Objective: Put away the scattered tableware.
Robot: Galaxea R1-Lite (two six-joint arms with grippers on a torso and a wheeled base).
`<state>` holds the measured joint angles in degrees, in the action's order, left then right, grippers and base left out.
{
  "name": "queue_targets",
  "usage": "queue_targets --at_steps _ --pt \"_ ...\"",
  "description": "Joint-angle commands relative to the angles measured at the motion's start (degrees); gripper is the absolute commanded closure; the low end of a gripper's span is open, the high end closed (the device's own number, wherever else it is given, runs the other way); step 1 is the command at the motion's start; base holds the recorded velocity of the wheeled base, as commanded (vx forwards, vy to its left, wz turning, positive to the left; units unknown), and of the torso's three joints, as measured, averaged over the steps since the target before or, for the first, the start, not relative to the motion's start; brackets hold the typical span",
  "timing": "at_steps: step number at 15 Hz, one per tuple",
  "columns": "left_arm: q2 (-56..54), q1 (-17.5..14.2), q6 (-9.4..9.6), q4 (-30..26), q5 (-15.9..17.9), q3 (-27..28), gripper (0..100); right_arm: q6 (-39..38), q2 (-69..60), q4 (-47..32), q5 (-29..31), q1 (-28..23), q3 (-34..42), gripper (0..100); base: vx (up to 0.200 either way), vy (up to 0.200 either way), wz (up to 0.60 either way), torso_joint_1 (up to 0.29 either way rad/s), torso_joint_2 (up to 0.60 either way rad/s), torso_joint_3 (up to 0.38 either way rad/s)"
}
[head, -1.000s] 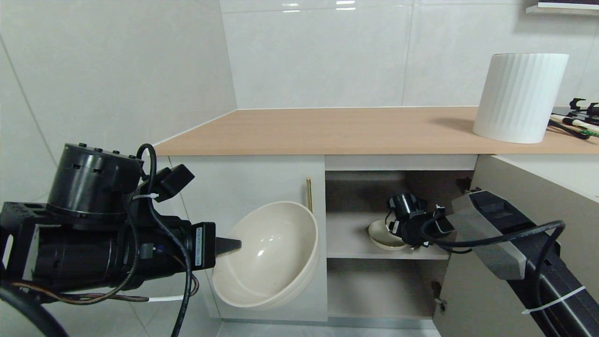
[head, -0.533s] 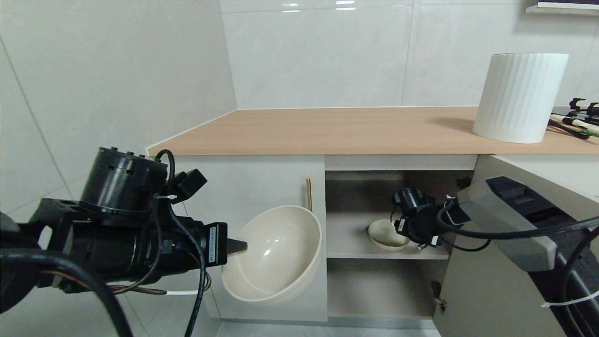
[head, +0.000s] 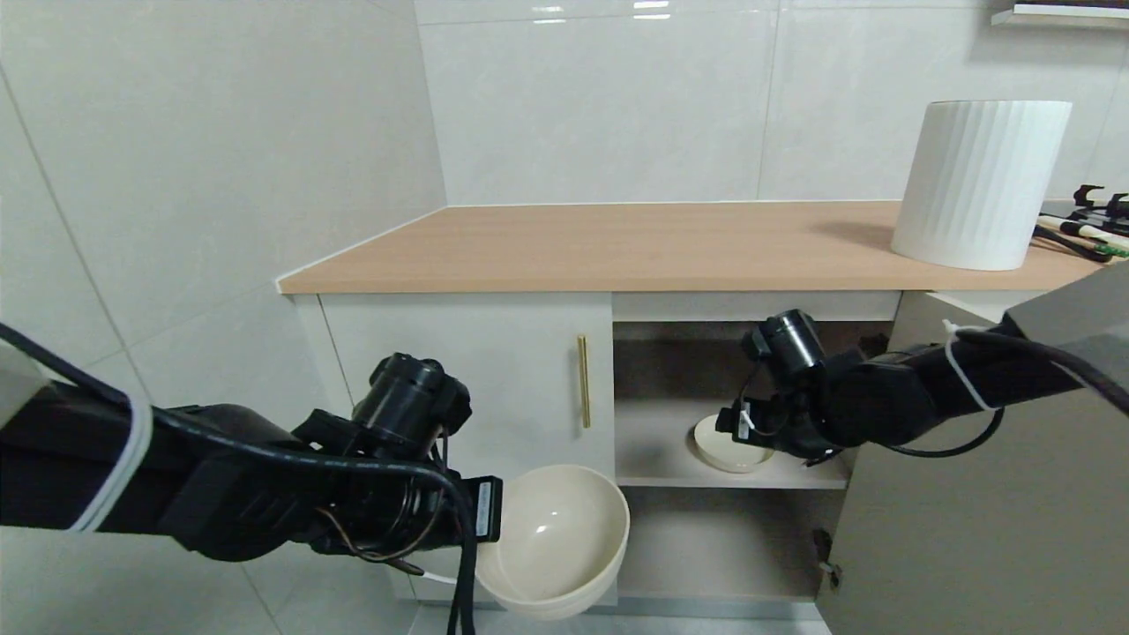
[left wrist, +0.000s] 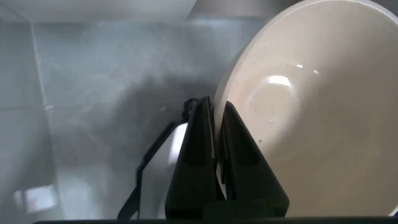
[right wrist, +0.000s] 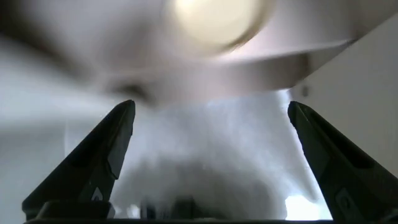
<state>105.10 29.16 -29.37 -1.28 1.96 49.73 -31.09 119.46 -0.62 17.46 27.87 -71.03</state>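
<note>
Cupboard shelf (head: 653, 441) holds one small cream dish (head: 721, 444), right hand (right wrist: 210, 112) gaping empty nearby; left hand (left wrist: 214, 106) pinches large cream bowl (head: 556, 547), unstowed.

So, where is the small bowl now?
In the head view, right of centre, the small bowl sits on the shelf of the open cabinet under the wooden counter, with the open right gripper close to it.
</note>
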Motion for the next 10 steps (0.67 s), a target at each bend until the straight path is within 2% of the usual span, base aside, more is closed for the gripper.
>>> queue_targets --at_steps 1,2,5,10 --pt "5.7 2.2 -0.69 0.0 -1.3 1.6 100 2.0 -11.0 0.0 -1.9 6.6 6.7 0 0.000 0.000 0.00 0.000 0.00 0.000" --pt "6.2 2.7 -0.87 0.0 -1.6 1.9 100 2.3 -12.0 -0.2 -2.5 7.5 7.4 0 0.000 0.000 0.00 0.000 0.00 0.000" --pt "6.3 5.9 -1.13 -0.1 -3.8 3.6 100 3.1 -15.7 -7.8 -7.8 12.6 8.4 0 0.000 0.000 0.00 0.000 0.00 0.000" --pt "4.9 9.0 -1.39 -0.1 -6.3 3.6 100 3.0 -12.1 -8.3 -8.4 16.5 8.9 0 0.000 0.000 0.00 0.000 0.00 0.000"
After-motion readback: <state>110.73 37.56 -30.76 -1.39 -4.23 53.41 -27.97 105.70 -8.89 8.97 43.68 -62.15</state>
